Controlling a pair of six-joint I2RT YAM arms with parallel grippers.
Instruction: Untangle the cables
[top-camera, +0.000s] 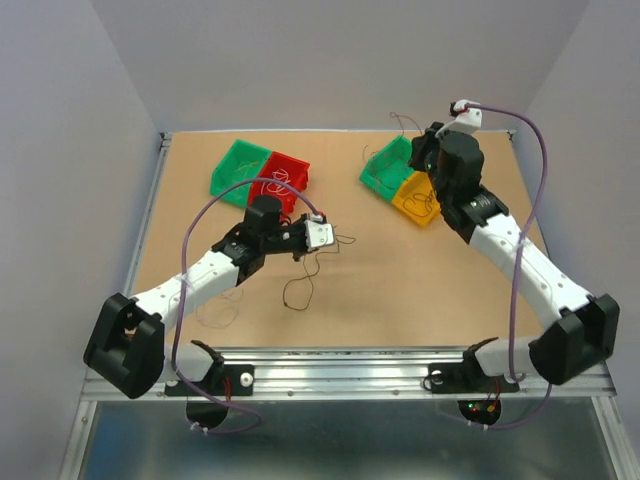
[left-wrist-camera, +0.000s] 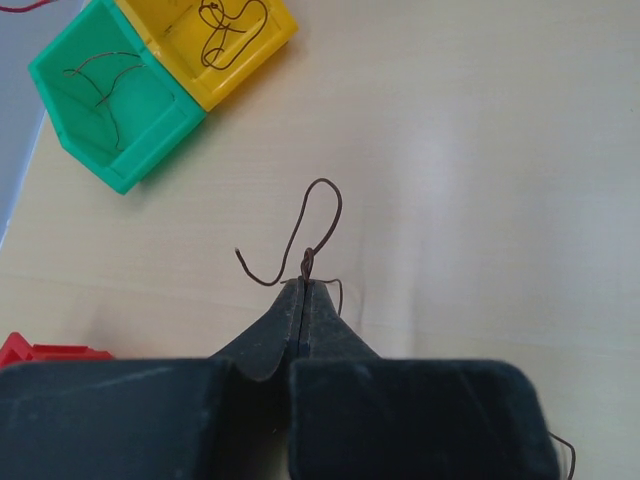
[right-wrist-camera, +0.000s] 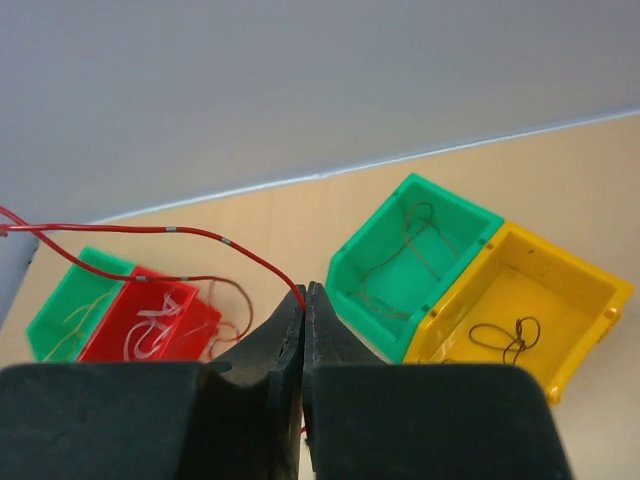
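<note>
Tan table (top-camera: 420, 290), bins (top-camera: 224, 172), loose cables (top-camera: 300, 289)

Landmark: left claw (left-wrist-camera: 305, 283), mid-counter (top-camera: 420, 290), one cable (left-wrist-camera: 308, 262) in its tip.
Left bins (top-camera: 262, 172): behind the left claw, slightly left; cables (right-wrist-camera: 150, 330) in each.
Right bins (top-camera: 402, 182): behind it, to the right; cables in each.
Loose strand (top-camera: 300, 288): on the counter, just before it.
Right claw (right-wrist-camera: 305, 295): beyond the right bins from it, a cable in its tip too.

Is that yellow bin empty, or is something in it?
Not empty: a dark looped wire lies on the yellow bin's floor.
</note>
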